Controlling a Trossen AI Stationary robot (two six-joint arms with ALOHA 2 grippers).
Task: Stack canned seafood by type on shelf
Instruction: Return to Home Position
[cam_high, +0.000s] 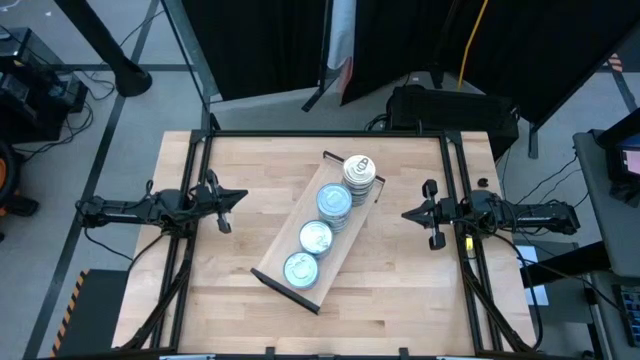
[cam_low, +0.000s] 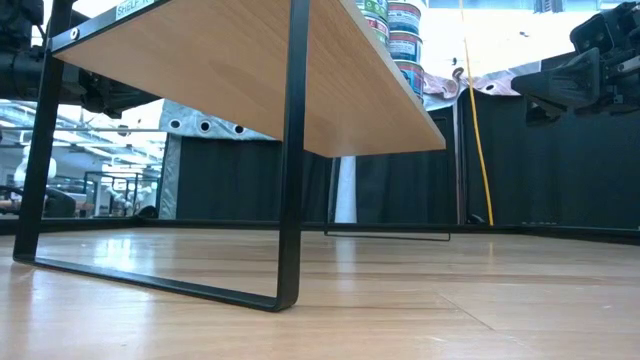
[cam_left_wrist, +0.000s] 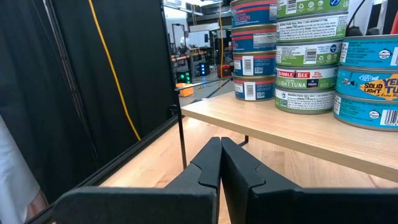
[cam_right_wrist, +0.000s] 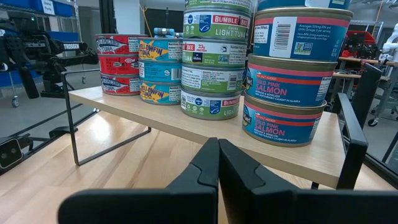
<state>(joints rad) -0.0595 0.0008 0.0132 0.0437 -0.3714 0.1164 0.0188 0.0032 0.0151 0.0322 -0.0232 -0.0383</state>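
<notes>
Four stacks of canned seafood (cam_high: 333, 202) stand in a row on the shelf (cam_high: 328, 266), mid-table. Left gripper (cam_left_wrist: 221, 142) and right gripper (cam_right_wrist: 218, 142) flank it, well apart, fingers pressed together.

Your high view looks straight down on the whole table (cam_high: 230, 300). Your low view sits at tabletop height, close under the shelf (cam_low: 250, 70), facing the room. Your two wrist views face the same tins (cam_left_wrist: 305, 68) from opposite sides (both near, roughly level).

Four stacks of tins (cam_high: 334, 200) line the shelf (cam_high: 272, 264), which lies diagonally between the left gripper (cam_high: 240, 196) and right gripper (cam_high: 406, 213).
</notes>
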